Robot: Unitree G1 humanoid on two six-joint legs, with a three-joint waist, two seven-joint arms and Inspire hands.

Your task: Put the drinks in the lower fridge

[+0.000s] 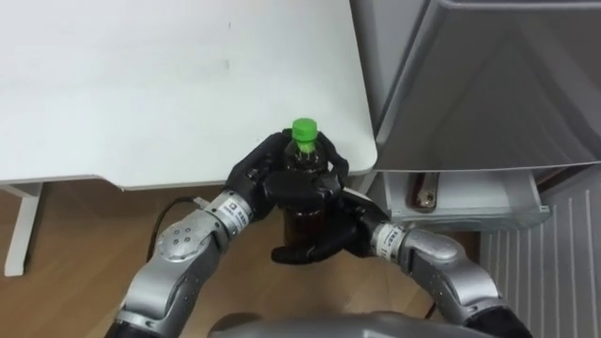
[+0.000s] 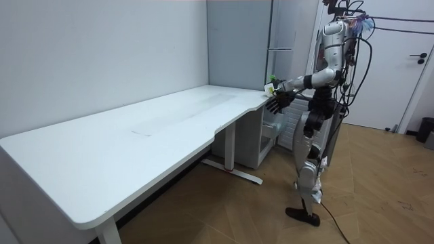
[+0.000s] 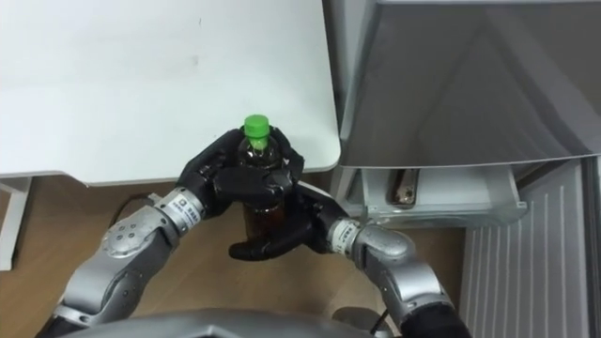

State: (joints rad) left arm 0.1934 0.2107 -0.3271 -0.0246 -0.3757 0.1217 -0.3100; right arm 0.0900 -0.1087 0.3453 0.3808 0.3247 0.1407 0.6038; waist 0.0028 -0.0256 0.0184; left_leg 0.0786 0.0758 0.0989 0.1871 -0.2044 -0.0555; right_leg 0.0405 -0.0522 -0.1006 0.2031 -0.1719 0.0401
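Bottle [image 1: 302, 218] (green-capped) clasped, left hand [image 1: 266, 180]

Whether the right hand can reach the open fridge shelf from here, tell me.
Probably yes. The right hand, curled under the bottle that the left hand grips, is just beside the open fridge shelf, with nothing between them.

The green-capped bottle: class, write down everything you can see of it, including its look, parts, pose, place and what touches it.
The bottle looks like clear plastic, filled with a dark brown drink and closed by a bright green cap. It is upright, held in the air just off the corner of the white desk, left of the fridge. The left hand wraps its upper part and the right hand curls under its lower part. A label cannot be made out.
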